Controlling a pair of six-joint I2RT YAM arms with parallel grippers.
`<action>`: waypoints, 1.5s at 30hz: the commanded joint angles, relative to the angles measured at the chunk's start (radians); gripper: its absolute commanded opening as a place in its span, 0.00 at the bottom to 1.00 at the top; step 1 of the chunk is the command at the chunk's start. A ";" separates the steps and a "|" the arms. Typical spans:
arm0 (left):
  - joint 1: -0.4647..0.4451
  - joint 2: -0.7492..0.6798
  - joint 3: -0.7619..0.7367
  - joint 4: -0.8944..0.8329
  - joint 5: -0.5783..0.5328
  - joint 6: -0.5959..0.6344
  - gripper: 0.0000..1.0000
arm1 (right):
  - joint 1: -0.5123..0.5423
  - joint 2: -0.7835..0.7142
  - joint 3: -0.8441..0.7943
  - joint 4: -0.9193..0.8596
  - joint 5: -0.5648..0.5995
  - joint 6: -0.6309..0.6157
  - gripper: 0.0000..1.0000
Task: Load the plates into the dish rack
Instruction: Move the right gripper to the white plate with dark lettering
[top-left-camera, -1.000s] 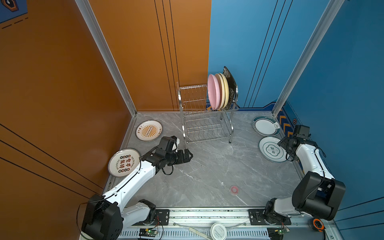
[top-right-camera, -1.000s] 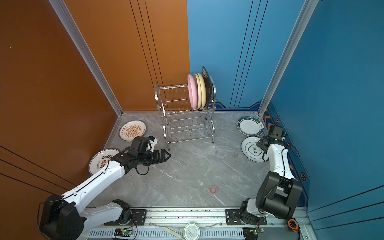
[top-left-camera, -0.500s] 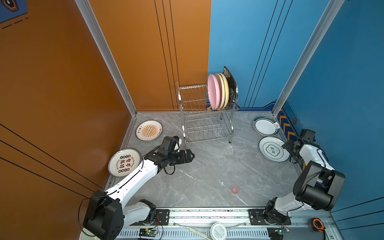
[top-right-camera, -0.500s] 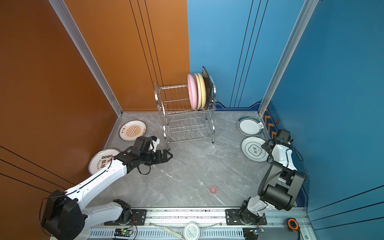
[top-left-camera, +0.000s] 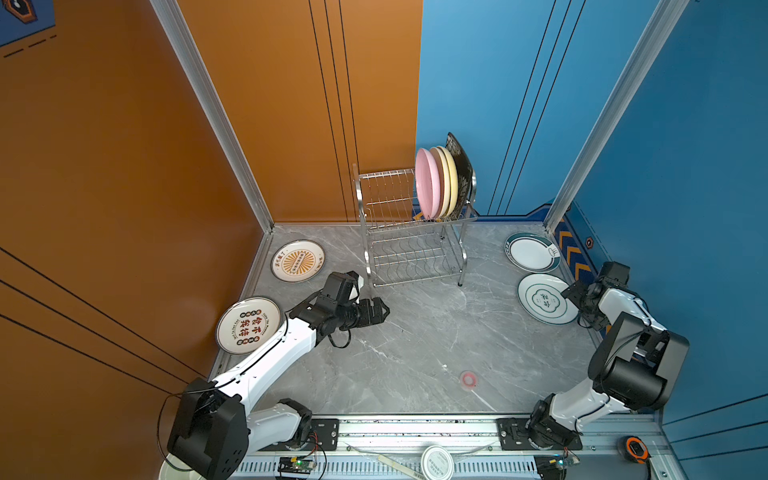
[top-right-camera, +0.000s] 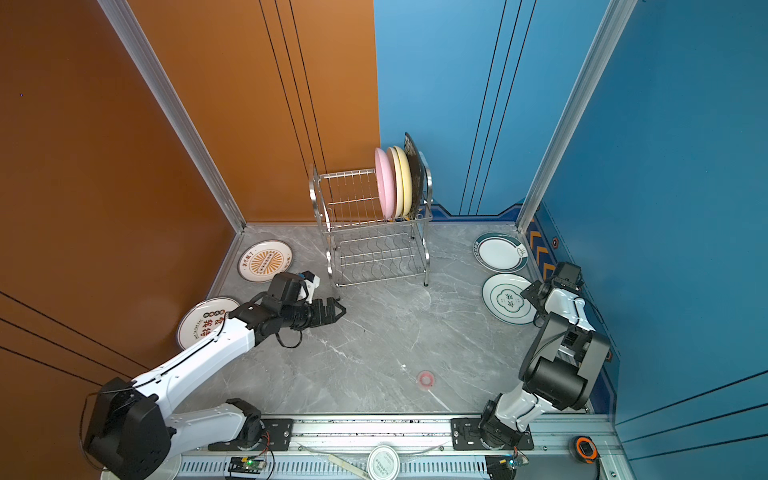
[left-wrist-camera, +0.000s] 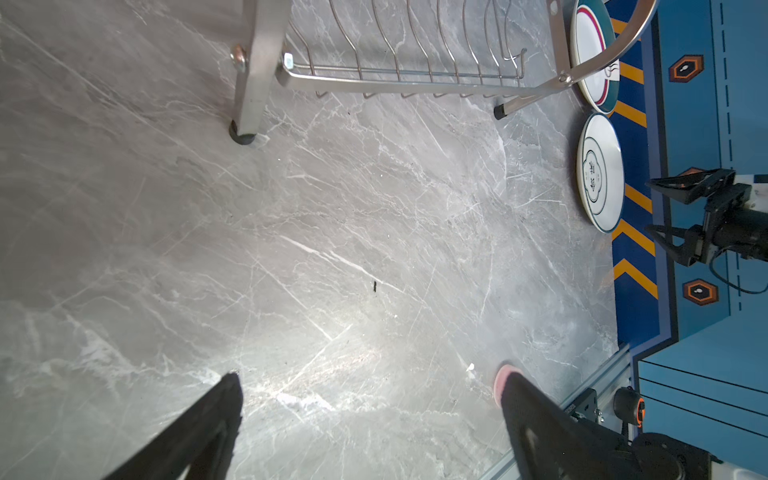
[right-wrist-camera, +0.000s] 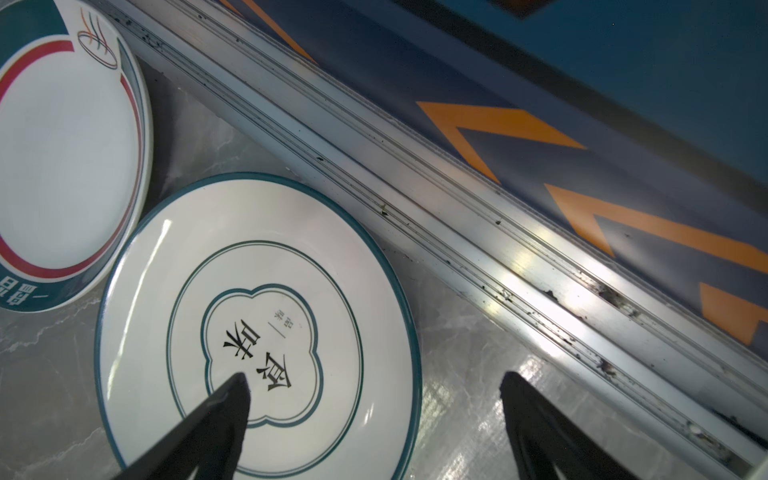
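Observation:
The dish rack (top-left-camera: 411, 232) (top-right-camera: 374, 237) stands at the back with a pink plate (top-left-camera: 426, 183), cream plates (top-left-camera: 446, 178) and a black floral plate (top-left-camera: 463, 166) upright in its upper tier. Two printed plates (top-left-camera: 297, 261) (top-left-camera: 248, 325) lie flat at the left. Two teal-rimmed plates (top-left-camera: 532, 251) (top-left-camera: 544, 298) lie flat at the right. My right gripper (top-left-camera: 570, 300) (right-wrist-camera: 374, 382) is open astride the nearer teal-rimmed plate's (right-wrist-camera: 257, 332) rim, one finger over its centre, the other over the floor. My left gripper (top-left-camera: 384, 311) (left-wrist-camera: 370, 386) hangs open and empty above the floor before the rack.
An aluminium frame rail (right-wrist-camera: 457, 232) and the blue wall run close beside the right gripper. A pink ring mark (top-left-camera: 468, 379) is on the grey floor. A round white lid (top-left-camera: 436, 463) and an orange tape measure (top-left-camera: 636, 449) sit at the front rail.
My right gripper has shifted slightly along the nearer teal-rimmed plate's right edge and its jaws have widened. The left gripper has crept a little to the right.

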 joint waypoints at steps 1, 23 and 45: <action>-0.011 0.005 0.020 0.010 -0.020 -0.013 0.98 | -0.007 0.026 -0.003 0.012 -0.012 -0.010 0.95; -0.016 0.050 0.060 0.015 -0.029 -0.015 0.98 | 0.032 0.154 0.068 0.019 -0.171 -0.050 0.96; -0.026 0.086 0.087 0.028 -0.034 -0.016 0.98 | 0.080 0.237 0.342 -0.163 -0.128 -0.208 0.95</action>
